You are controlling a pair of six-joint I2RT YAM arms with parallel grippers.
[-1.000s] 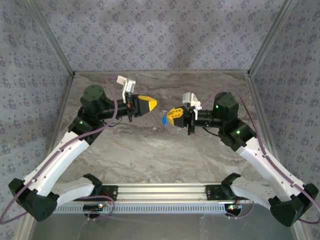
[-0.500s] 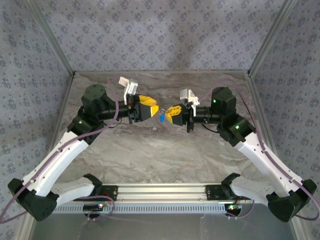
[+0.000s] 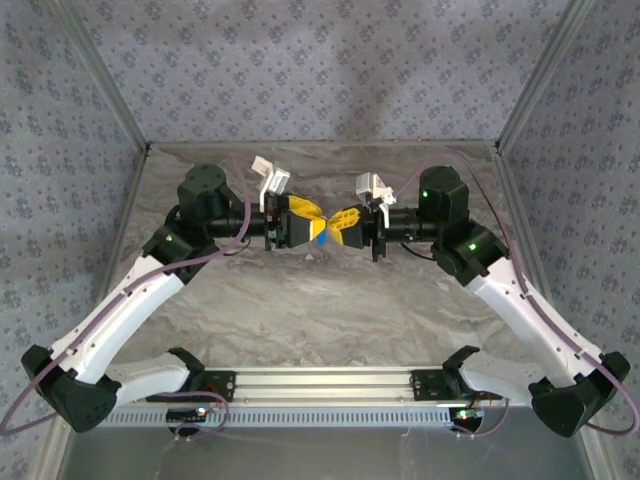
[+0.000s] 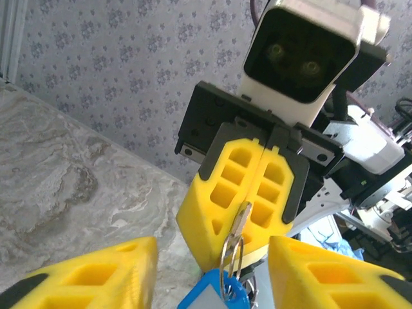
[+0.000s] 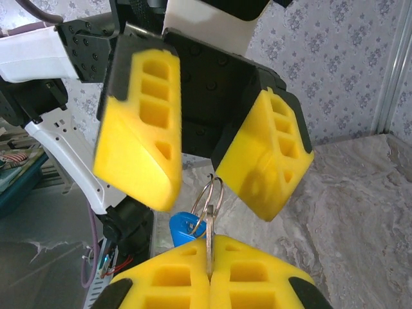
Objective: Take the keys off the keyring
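Observation:
The keys are a small blue piece on a wire keyring, with a thin metal blade sticking out. My right gripper is shut on that blade, so the ring and the blue piece hang in front of it. My left gripper is open, with a yellow finger on each side of the keyring. It touches nothing that I can see. In the top view the two grippers meet tip to tip, left gripper and right gripper, with the blue piece between them.
The marble-patterned table lies below both raised grippers. Patterned walls close in the back and the sides. An aluminium rail with the arm bases runs along the near edge.
The left arm has swung inward and closed the gap. The left gripper's fingers now stand around the keyring held by the right gripper, which has hardly moved.

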